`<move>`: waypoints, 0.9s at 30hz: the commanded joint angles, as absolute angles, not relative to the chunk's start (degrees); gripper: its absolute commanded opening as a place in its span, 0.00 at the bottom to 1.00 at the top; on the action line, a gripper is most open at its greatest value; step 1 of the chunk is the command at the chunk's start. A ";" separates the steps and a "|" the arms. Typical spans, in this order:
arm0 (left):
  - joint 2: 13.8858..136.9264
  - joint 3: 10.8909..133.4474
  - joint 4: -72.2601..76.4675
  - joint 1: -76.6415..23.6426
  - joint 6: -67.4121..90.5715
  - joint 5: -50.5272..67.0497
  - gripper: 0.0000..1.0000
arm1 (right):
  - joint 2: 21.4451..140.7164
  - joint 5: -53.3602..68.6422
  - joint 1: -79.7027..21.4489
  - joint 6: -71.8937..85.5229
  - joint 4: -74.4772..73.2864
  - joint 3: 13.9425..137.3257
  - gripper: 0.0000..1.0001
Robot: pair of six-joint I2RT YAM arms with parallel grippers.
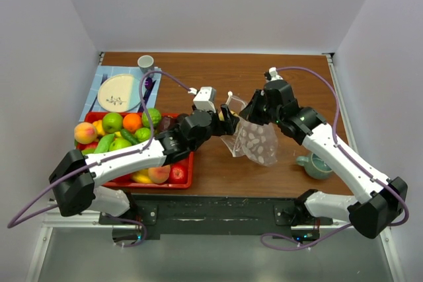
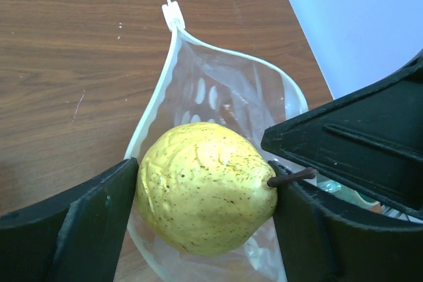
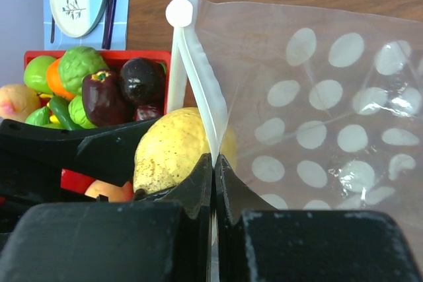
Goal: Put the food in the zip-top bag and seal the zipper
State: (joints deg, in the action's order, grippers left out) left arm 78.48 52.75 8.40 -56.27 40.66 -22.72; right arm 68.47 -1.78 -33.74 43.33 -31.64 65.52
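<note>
My left gripper (image 2: 205,189) is opening around a yellow speckled pear (image 2: 205,189) at the open mouth of the clear polka-dot zip-top bag (image 2: 231,97). The pale zipper strip (image 2: 155,97) curves around the mouth, with its white slider (image 2: 173,12) at the far end. My right gripper (image 3: 215,160) is shut on the zipper edge (image 3: 198,77) and holds the bag (image 3: 330,110) up, with the pear (image 3: 172,146) just left of it. In the top view both grippers meet at the bag (image 1: 256,142), mid-table. More food fills the red tray (image 1: 185,179).
The tray holds a peach (image 1: 85,132), green apple (image 1: 112,122), orange (image 1: 133,121), cucumber (image 1: 127,137) and red apple (image 1: 177,173). A plate (image 1: 119,92) on a blue mat and a cup (image 1: 146,63) stand at back left. A green mug (image 1: 316,165) stands at front right.
</note>
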 commanded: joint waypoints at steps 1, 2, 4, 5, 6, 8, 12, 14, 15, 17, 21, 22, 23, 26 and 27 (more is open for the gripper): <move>78.05 57.04 7.22 -56.25 38.15 -22.76 0.89 | 67.76 -0.61 -33.93 43.60 -29.97 67.68 0.00; 78.05 57.65 6.86 -56.25 38.06 -22.68 0.92 | 67.85 -0.70 -34.01 43.68 -29.97 67.68 0.00; 78.05 58.09 5.98 -56.25 37.62 -21.97 0.96 | 67.85 -1.14 -34.01 43.59 -29.88 67.33 0.00; 78.13 58.44 5.80 -56.25 37.44 -21.62 0.98 | 68.03 -1.14 -33.93 43.42 -29.88 67.32 0.00; 78.05 58.62 5.71 -56.25 37.35 -21.19 0.99 | 68.03 -1.14 -33.93 43.33 -29.80 67.50 0.00; 77.96 58.88 5.19 -56.25 37.26 -20.92 1.00 | 68.29 -1.32 -34.01 43.16 -29.88 67.67 0.00; 75.16 58.89 2.30 -56.25 37.88 -22.49 0.98 | 68.55 -3.77 -34.01 42.28 -31.19 68.29 0.00; 73.49 59.67 0.10 -56.34 38.49 -24.25 0.97 | 68.99 -5.53 -34.01 41.31 -32.34 69.17 0.00; 71.56 59.94 -5.74 -56.25 40.06 -27.30 0.96 | 69.26 -6.06 -33.93 41.13 -32.87 69.43 0.00; 69.45 60.73 -11.57 -56.16 42.53 -31.36 0.95 | 69.26 -7.20 -33.93 40.35 -33.31 69.61 0.00; 63.74 60.82 -31.05 -55.46 52.44 -41.46 0.94 | 69.26 -7.82 -33.93 39.38 -33.49 69.00 0.00; 63.02 61.17 -35.03 -55.46 54.99 -42.70 0.94 | 69.26 -7.91 -33.93 39.29 -33.40 68.82 0.00; 62.23 61.35 -39.33 -55.37 58.06 -43.85 0.94 | 69.26 -7.91 -34.01 39.03 -33.31 68.56 0.00; 59.42 60.74 -56.64 -55.28 73.34 -45.88 0.94 | 69.00 -8.26 -33.93 38.76 -33.22 67.68 0.00; 58.11 60.30 -63.65 -55.20 79.91 -45.36 0.94 | 68.91 -8.26 -34.01 38.76 -33.05 67.07 0.00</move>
State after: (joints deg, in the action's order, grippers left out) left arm 60.95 59.77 -36.10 -55.59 57.71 -39.13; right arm 69.30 -6.57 -33.74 40.21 -33.28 66.89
